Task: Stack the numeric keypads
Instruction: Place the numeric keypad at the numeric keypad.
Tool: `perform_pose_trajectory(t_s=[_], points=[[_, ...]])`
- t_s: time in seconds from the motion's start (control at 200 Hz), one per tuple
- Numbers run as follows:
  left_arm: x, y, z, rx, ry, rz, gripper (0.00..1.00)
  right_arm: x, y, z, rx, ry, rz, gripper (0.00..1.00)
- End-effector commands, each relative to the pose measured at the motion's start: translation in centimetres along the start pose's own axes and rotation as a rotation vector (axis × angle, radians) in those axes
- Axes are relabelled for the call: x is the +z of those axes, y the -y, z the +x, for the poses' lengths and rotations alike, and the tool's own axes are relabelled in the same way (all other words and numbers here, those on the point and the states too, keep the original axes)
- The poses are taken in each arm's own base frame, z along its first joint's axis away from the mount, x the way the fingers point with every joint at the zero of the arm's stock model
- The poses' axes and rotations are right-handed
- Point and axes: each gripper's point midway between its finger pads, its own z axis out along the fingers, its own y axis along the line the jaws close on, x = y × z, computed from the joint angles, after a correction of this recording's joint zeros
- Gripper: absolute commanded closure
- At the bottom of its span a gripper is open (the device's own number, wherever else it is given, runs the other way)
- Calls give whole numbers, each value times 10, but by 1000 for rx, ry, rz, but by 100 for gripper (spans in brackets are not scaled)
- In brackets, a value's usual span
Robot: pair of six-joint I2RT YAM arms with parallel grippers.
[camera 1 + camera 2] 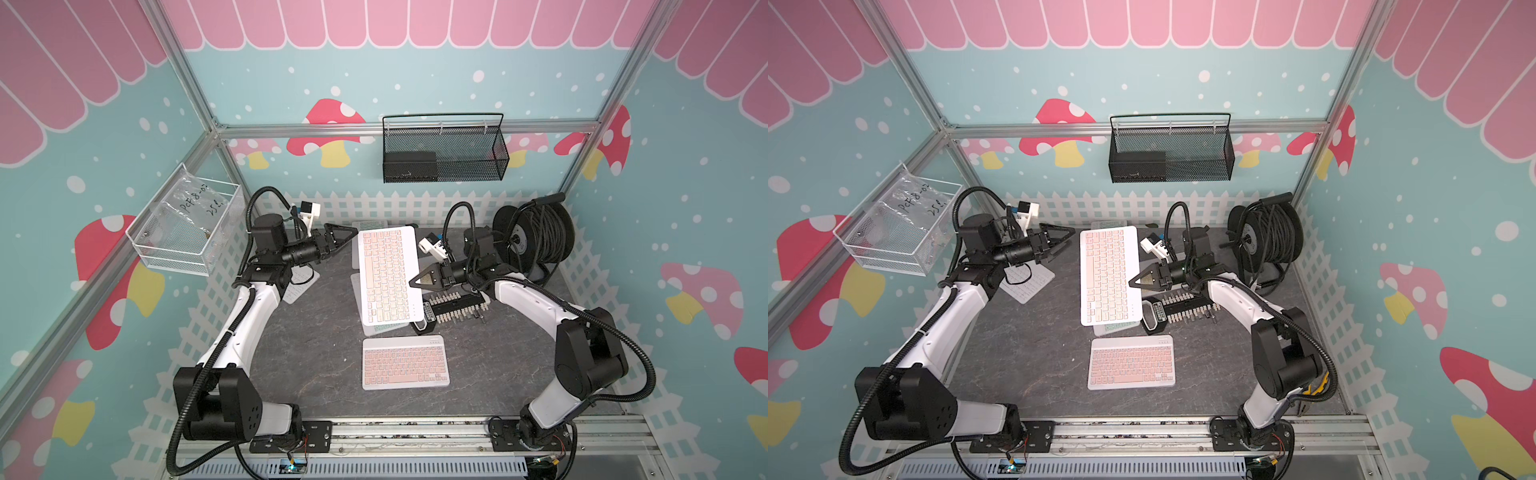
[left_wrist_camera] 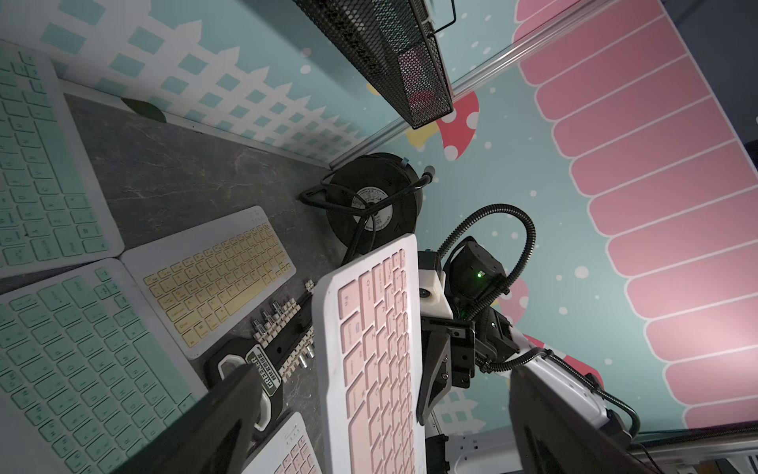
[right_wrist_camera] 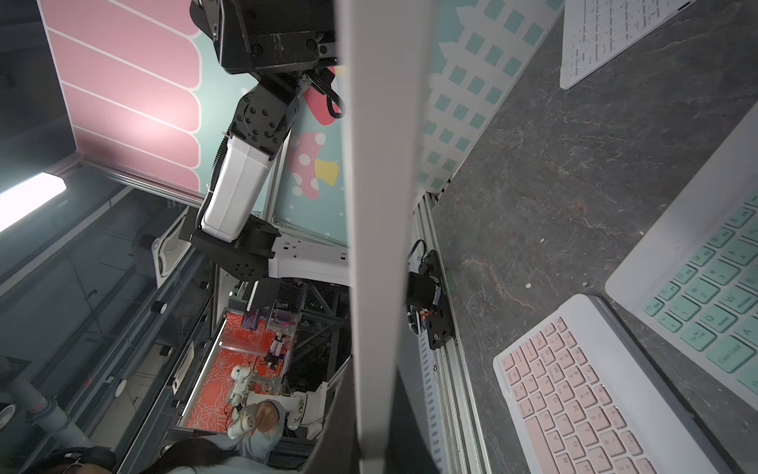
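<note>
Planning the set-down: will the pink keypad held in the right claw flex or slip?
Likely stiff: the held pink keypad looks flat though the right claw pinches just one long edge. Probably light, being slim. Smooth frame could pivot.

Black peg holder [image 1: 455, 308], rows of white pegs: flat on dark stone-look table [image 1: 316, 374], close by right gripper [image 1: 415, 284], near side.
Black cable reel [image 1: 536, 237], upright: behind right gripper, off to its right.
White wire basket [image 1: 187, 245] with labelled plastic bag [image 1: 195, 203]: side wall, left of left gripper [image 1: 347, 239].
Black mesh basket [image 1: 465, 153], dark box [image 1: 409, 166] inside: back wall, high beyond both grippers.
</note>
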Motion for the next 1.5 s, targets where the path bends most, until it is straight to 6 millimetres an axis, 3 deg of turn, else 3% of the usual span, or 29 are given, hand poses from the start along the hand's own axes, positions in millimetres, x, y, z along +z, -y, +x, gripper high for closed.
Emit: perform_pose_trajectory(t_s=[0.0, 0.2, 0.31, 0.43, 0.585, 0.846, 1.226, 1.281, 1.351, 1.421, 1.446, 1.496], points=[[5, 15, 5, 54, -44, 54, 4, -1, -17, -4, -49, -20, -37, 100], [12, -2, 7, 36, -63, 24, 9, 0, -23, -6, -47, -24, -44, 100], [24, 2, 3, 52, -75, 35, 14, 2, -24, -3, -33, -29, -57, 100], [40, 11, 4, 66, -112, 69, 25, 2, -29, 0, -19, -16, -94, 100], [46, 18, 0, 53, -112, 124, 45, -1, -39, 6, -29, 15, -166, 100], [47, 22, -2, 43, -118, 148, 58, 1, -29, 5, -31, 4, -183, 99], [37, 2, 0, 29, -92, 14, 90, 7, 1, -18, 16, 28, -104, 99], [34, -1, -3, 26, -74, -11, 96, 8, 18, -28, 48, 59, -18, 98], [30, -7, -6, 17, -49, -46, 100, 3, 49, -41, 43, 80, 230, 98], [27, -11, -10, 8, -25, -71, 100, -1, 53, -49, 42, 90, 305, 98], [26, -12, -11, 7, -16, -78, 100, -1, 50, -53, 37, 107, 301, 94], [25, -12, -12, 2, -1, -91, 100, -1, 46, -58, 37, 141, 283, 74]])
